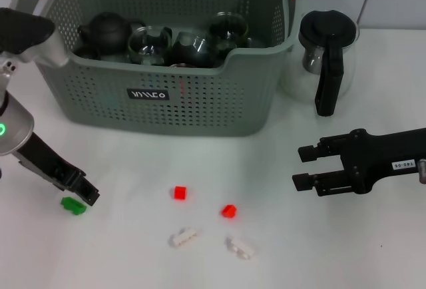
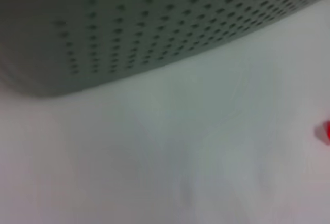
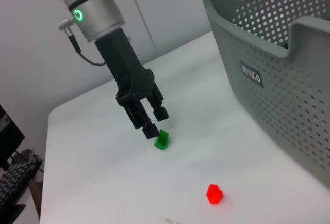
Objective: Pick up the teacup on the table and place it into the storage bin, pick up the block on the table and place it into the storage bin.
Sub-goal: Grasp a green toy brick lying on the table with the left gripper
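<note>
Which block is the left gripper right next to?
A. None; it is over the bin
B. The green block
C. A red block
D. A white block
B: the left gripper is open and low over the table, its fingertips right beside the green block, far from the red and white ones.

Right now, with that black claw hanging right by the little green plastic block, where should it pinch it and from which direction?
Probably from straight above, pinching two opposite side faces. The small green plastic block lies low on the white table with open space all round, so only its sides offer purchase. The left gripper, fingers apart, hangs just beside it, not yet around it. The right gripper waits open near the glass pitcher.
</note>
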Robot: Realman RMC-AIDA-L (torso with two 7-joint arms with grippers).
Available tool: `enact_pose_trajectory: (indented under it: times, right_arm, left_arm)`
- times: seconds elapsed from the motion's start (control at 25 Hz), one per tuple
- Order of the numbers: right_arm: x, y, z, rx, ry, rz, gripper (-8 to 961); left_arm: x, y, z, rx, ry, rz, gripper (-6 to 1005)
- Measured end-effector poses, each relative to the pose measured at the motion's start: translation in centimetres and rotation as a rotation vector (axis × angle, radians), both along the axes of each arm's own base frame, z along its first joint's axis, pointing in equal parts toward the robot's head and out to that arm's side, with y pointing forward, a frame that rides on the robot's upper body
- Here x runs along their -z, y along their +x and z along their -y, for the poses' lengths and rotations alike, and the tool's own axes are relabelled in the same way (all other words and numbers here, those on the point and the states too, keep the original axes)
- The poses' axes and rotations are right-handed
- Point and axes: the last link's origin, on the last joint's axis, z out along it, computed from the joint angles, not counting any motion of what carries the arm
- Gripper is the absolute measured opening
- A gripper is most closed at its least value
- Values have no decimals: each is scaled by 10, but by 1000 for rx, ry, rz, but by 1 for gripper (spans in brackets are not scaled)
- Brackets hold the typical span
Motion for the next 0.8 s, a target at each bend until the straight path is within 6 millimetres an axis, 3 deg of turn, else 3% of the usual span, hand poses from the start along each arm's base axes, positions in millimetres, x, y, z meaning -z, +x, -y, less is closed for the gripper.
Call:
enact_pose_trajectory:
  times: [0.36,0.8]
  right_arm:
    - [0,0,0,-1,3,2,700]
    - [0,3,2,6,2,3,699]
  left_arm:
    - [10,-3,-2,5,-30,-32,658]
    - [3,-7,-4,-20,11,-35,669]
